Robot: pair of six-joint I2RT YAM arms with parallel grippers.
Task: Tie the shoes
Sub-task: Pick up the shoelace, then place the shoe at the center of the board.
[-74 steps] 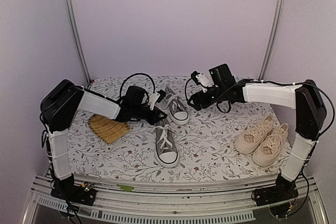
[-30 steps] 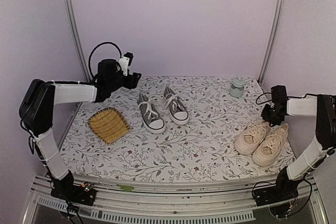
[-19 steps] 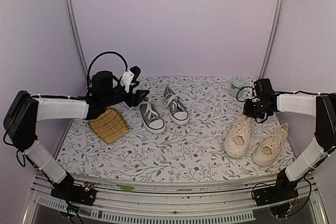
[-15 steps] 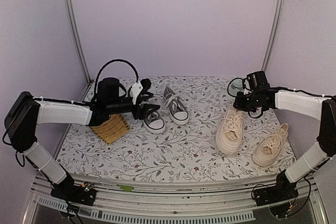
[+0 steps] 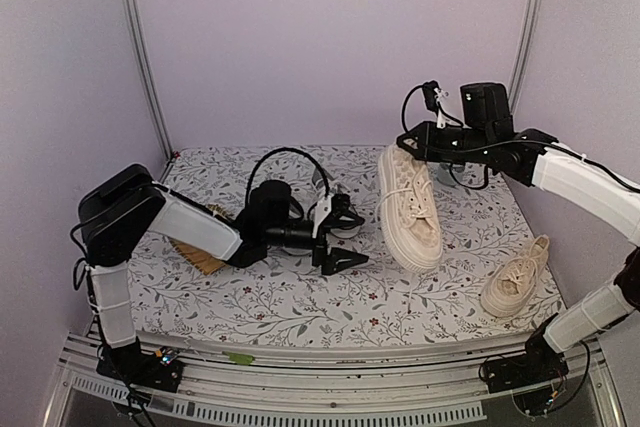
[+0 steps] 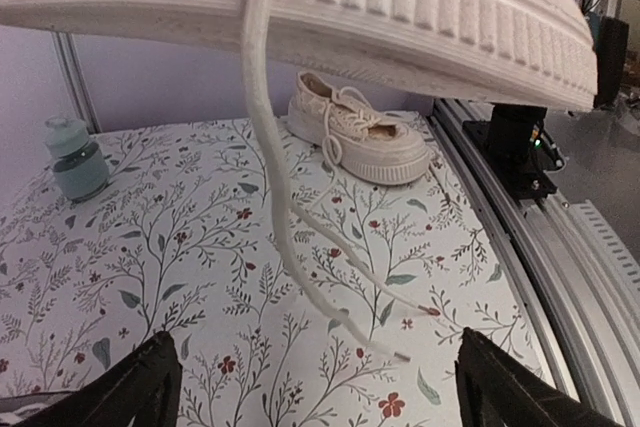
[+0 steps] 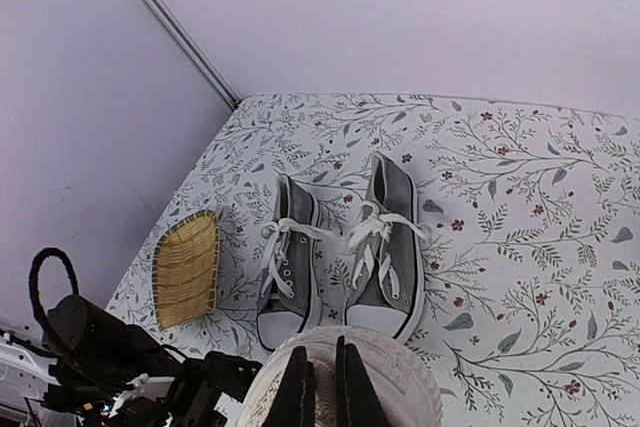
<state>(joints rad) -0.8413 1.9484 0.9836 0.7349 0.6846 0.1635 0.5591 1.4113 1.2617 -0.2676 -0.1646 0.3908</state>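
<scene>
The right hand [image 5: 410, 147] is clenched on the upper end of the raised cream sneaker [image 5: 410, 209], which hangs tilted in the air above the far right part of the floral worktop [image 5: 300, 299]. Which part of the shoe is pinched cannot be told; the right wrist view shows the two fingers [image 7: 300, 389] pressed together over a rounded, textured cream edge. From the left wrist view the ribbed sole of this sneaker fills the top of the picture, and its loose lace [image 6: 265, 147] trails down with the tips lying on the worktop. The second cream sneaker [image 5: 515, 285] sits on the worktop near the right edge, well apart from the lifted one. The left hand [image 5: 352, 239] is released, its jaws spread wide and grasping nothing; it lies low over the middle of the worktop, pointing towards the raised sneaker. The grey pair [image 7: 385, 247] stands side by side on the worktop behind the left arm, toes towards the near edge, white laces splayed loose over the uppers. Just beside them, on the left, lies a yellow woven tray [image 7: 187, 267], partly hidden by the left arm in the overhead view. A small pale green jar [image 6: 75, 155] stands at the far right of the worktop.
</scene>
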